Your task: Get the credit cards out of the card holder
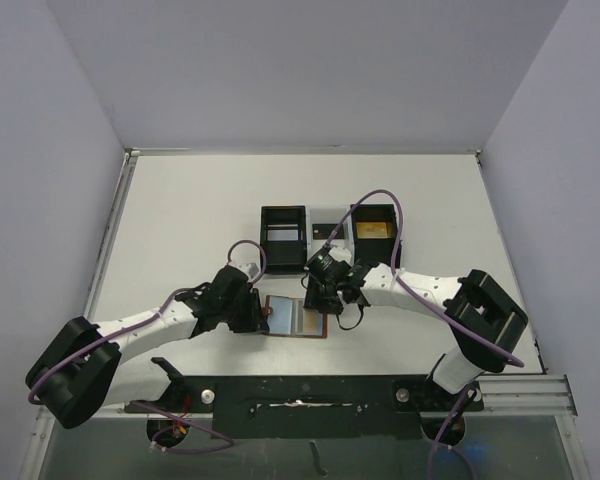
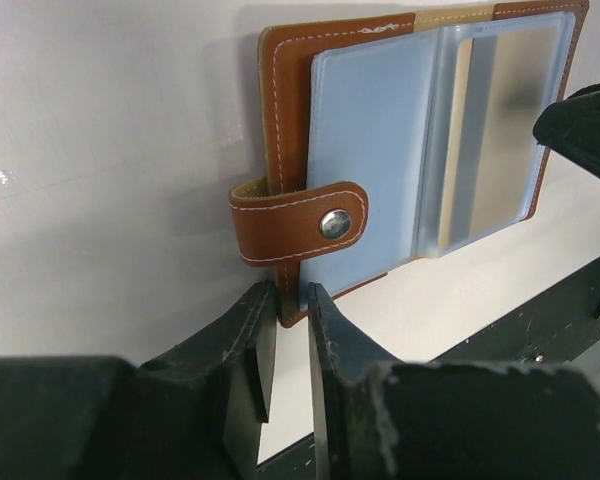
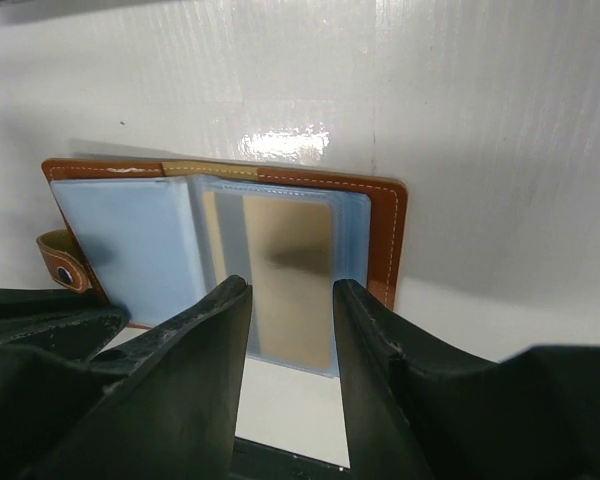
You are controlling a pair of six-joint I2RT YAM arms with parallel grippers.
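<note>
The card holder (image 1: 292, 317) lies open on the table between my two grippers, a brown leather wallet with blue-grey sleeves and a snap tab (image 2: 310, 222). A gold-tan credit card (image 3: 292, 275) sits inside its clear right-hand sleeve, also seen as the credit card (image 2: 505, 130) in the left wrist view. My left gripper (image 2: 292, 300) is shut on the near corner of the card holder's brown leather edge. My right gripper (image 3: 290, 290) hovers open just over the sleeved card, one finger to each side, nothing between them.
A black-and-white three-compartment tray (image 1: 325, 215) stands behind the card holder, with a gold card (image 1: 373, 230) in its right compartment. The black base rail (image 1: 310, 390) runs along the near table edge. White walls enclose the table on the left, right and back.
</note>
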